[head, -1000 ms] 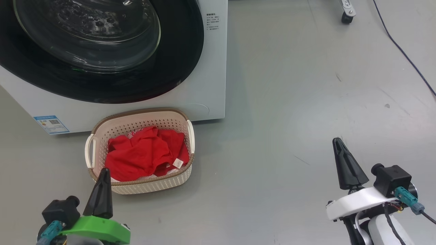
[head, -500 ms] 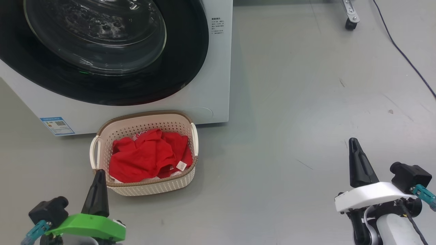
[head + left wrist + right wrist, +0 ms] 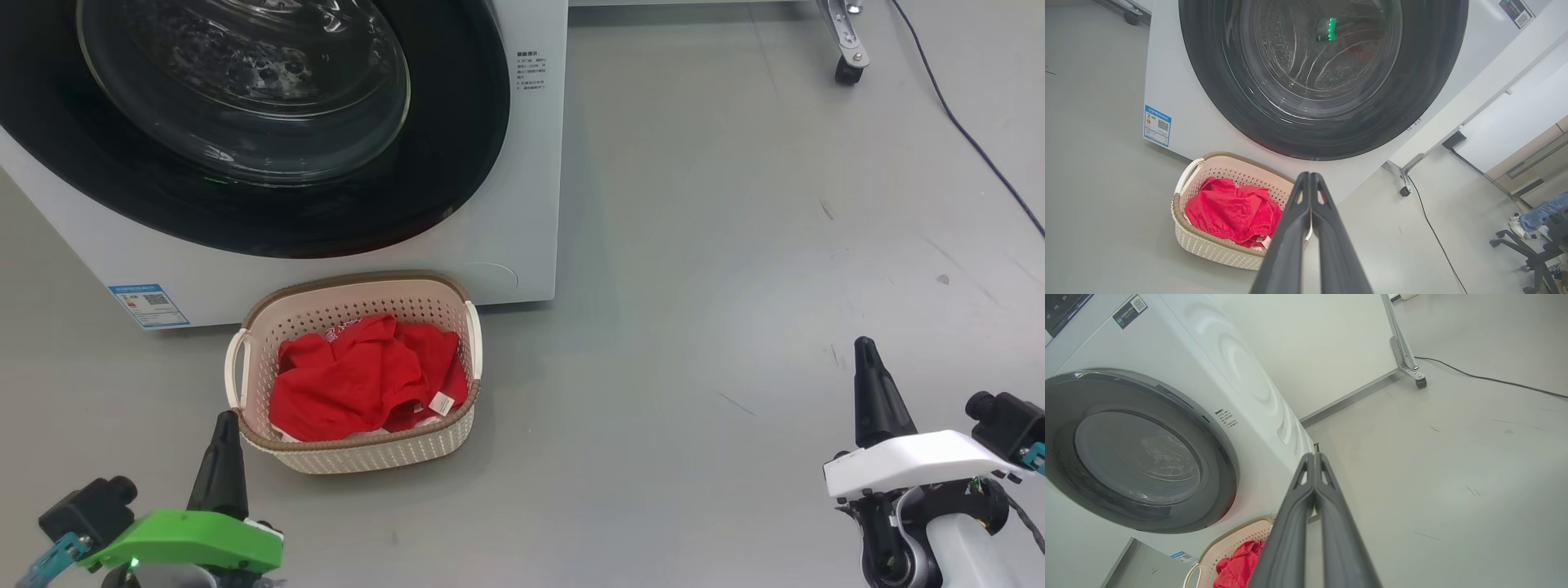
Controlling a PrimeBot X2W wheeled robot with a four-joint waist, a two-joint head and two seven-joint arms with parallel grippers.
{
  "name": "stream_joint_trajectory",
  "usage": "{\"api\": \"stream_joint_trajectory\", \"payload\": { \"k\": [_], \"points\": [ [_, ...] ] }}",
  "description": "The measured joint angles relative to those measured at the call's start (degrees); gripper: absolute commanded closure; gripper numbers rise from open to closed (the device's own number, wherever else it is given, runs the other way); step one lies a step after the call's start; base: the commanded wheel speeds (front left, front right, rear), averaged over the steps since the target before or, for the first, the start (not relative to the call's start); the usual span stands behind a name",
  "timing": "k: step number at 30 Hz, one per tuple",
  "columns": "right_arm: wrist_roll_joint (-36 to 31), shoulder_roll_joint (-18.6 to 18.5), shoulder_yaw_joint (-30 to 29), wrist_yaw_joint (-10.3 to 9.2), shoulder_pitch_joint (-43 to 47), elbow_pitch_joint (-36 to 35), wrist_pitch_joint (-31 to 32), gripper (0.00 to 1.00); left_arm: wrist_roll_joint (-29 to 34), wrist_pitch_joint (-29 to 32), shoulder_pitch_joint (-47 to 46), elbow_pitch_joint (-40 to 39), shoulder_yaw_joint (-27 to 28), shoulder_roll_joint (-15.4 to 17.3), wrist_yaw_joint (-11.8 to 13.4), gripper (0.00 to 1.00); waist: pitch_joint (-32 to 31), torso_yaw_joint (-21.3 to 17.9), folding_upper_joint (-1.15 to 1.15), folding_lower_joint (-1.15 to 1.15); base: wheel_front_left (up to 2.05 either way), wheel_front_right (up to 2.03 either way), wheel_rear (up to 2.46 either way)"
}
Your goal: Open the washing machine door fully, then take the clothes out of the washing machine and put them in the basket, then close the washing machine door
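Change since a second ago: the head camera has shifted, so the whole scene now sits further right and lower in that view. That is no move of the things. Measured against the basket (image 3: 367,457), the left gripper (image 3: 222,418) has drawn back. Its tip lay over the front rim then; now it stands just off the front-left corner, at 8 o'clock of the basket, not touching.

Clothes (image 3: 351,384): you have a red heap lying in the basket, covering most of its bottom. A white tag (image 3: 442,403) shows at the heap's 4 o'clock edge.

Basket: on the floor (image 3: 735,286), at 6 o'clock of the door (image 3: 457,163), close against the front of the machine (image 3: 535,204). In the head view you find it at 8 o'clock of centre.

Door: shut flush against the machine front.

Label (image 3: 148,304): blue, low on the machine front, at 10 o'clock of the basket.

Left gripper: fingers pressed together, nothing between them. In the left wrist view they point at the basket's right end.

Right gripper (image 3: 861,345): at 4 o'clock in the head view, well apart from the basket. Its fingers are together and empty, over bare floor.

Further out: a cable (image 3: 971,139) runs across the floor at 2 o'clock, and a caster (image 3: 849,72) stands at 1 o'clock. The left wrist view shows a person's leg (image 3: 1541,212) and a chair base (image 3: 1531,253) at its 4 o'clock edge.
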Motion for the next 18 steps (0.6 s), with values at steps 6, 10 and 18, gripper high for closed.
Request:
{"api": "stream_joint_trajectory", "payload": {
  "k": [6,10,18],
  "points": [
    [4.63,-0.01,-0.92,0.14,0.00,0.34,1.05,1.00,-3.96,1.04,0.00,0.00,0.35,0.02,0.00,1.00,-0.35,0.30,0.00,0.00,0.00,0.00,0.00],
    [7.80,-0.01,-1.45,0.33,-0.01,0.63,1.93,1.00,-6.90,1.98,-0.01,0.01,0.64,0.03,-0.01,1.00,-0.59,0.49,0.00,0.00,0.00,0.00,0.00],
    [14.05,-0.01,-2.53,0.37,-0.02,1.14,3.35,1.00,-11.94,3.45,-0.03,0.04,1.49,0.05,0.00,1.00,-1.06,0.88,0.00,0.00,0.00,0.00,0.00]
  ]
}}
